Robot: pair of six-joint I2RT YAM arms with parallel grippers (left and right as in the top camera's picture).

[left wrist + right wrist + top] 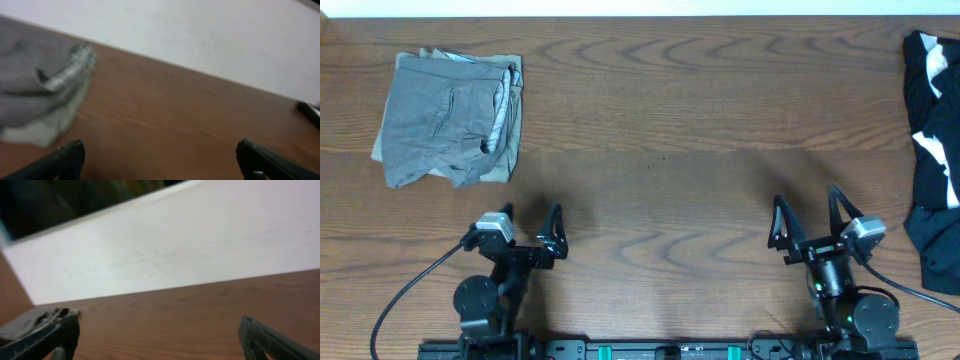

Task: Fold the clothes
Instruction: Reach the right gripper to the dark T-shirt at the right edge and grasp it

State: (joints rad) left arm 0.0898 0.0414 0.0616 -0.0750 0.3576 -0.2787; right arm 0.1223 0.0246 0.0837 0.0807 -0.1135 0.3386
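Progress: task part done | shorts (450, 118) look folded, far-left corner | black-and-white clothes (932, 160) heaped at right edge, unfolded, likely next | left gripper (530, 222), right gripper (807, 207): both spread wide, holding nothing, moving by near edge

Brown wood-grain table (660, 120): bare wood from centre out to 12 o'clock, a wide passage.
10 o'clock: folded grey fabric shorts with khaki trim (450, 118), a low heap.
3 o'clock, at the table edge: pile of black-and-white soft garments (932, 150).
Left gripper (532, 215) at 7, right gripper (806, 200) at 5, jaws spread, bare wood just ahead of each.
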